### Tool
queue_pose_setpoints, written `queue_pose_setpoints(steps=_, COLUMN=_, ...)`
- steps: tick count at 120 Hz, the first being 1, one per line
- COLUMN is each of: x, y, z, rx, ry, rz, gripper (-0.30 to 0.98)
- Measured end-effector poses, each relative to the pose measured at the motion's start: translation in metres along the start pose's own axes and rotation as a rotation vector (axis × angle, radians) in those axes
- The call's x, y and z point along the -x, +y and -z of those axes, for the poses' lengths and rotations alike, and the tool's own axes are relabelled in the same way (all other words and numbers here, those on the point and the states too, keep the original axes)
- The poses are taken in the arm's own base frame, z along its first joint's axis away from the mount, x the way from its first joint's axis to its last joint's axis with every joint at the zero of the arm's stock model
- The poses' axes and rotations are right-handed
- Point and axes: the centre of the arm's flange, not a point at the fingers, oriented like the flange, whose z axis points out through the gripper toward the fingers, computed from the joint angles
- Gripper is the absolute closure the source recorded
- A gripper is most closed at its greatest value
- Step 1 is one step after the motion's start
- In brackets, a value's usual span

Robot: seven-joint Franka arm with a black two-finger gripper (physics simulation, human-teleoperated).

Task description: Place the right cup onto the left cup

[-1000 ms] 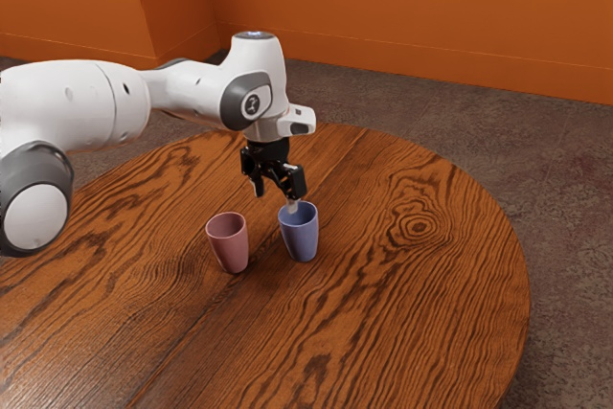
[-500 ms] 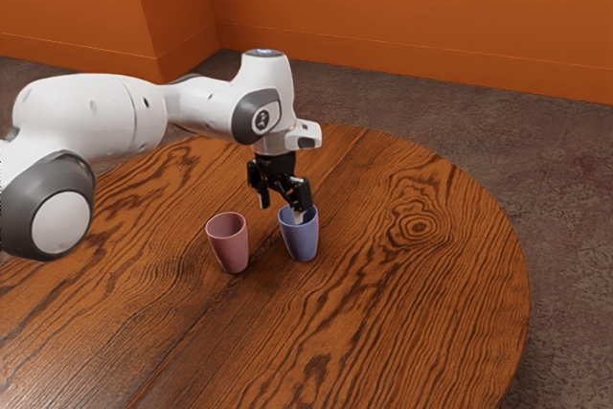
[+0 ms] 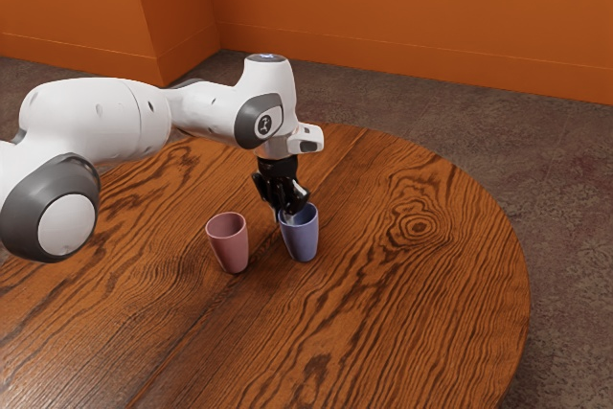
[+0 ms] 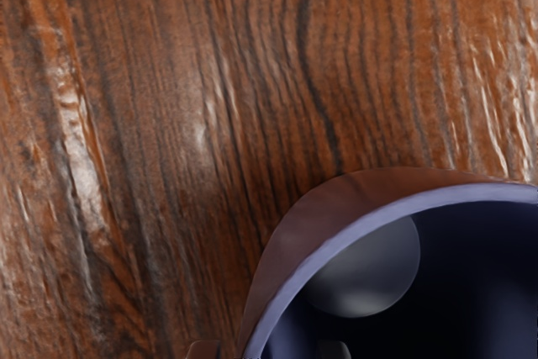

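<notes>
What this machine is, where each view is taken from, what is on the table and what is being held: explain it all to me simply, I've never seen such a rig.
The machine is a white robot arm ending in a black pincer. All of this is a computer simulation.

The exterior view looks on from the arm's side. The wrist view comes from a camera on the arm's hand, looking down partly into the blue cup.

On the wooden table stand two upright, separate cups: a pink one and a blue one, nearer the exterior view's right. The pincer is at the blue cup's rim. I cannot tell whether it grips the cup; nothing is lifted.
</notes>
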Motion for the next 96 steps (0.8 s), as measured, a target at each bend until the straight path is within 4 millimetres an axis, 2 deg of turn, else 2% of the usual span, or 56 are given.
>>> queue_pose_setpoints(steps=15, x=0.000, y=0.000, z=0.000, rx=0.000, ry=0.001, rz=0.005, gripper=0.71)
queue_pose_setpoints(steps=43, x=0.000, y=0.000, z=0.006, rx=-0.002, ry=0.009, rz=0.014, gripper=0.77)
queue_pose_setpoints(steps=73, x=0.019, y=-0.008, z=0.092, rx=-0.019, ry=0.100, rz=0.032, gripper=0.78)
queue_pose_setpoints(steps=96, x=0.039, y=-0.013, z=0.133, rx=-0.020, ry=0.127, rz=0.049, gripper=0.79)
